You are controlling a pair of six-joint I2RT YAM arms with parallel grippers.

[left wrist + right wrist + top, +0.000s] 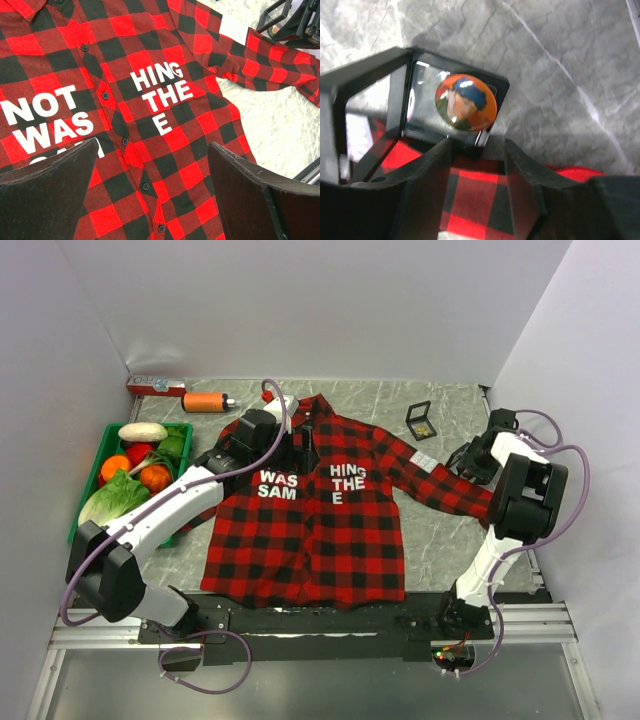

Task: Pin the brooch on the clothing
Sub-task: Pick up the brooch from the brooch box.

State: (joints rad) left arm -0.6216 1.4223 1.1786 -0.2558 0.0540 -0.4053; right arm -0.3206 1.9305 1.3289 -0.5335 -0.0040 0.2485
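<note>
The red-and-black plaid shirt point(310, 530) lies spread flat on the table, front up, with white lettering across the chest; it fills the left wrist view point(165, 75). The brooch point(466, 102) is a round orange, blue and green badge sitting in an open black box point(405, 80), just past the shirt's right sleeve point(470, 200). The box also shows in the top view point(419, 418). My right gripper point(477, 165) is open and empty over the sleeve, its tips just short of the box; it is at the right in the top view point(465, 458). My left gripper point(150, 190) is open and empty above the button placket, below the collar point(298, 445).
A green crate point(88, 480) of vegetables stands at the left. An orange bottle point(205, 401) and a flat red box point(150, 387) lie at the back left. A white label point(424, 460) lies on the right sleeve. Grey walls close in the table.
</note>
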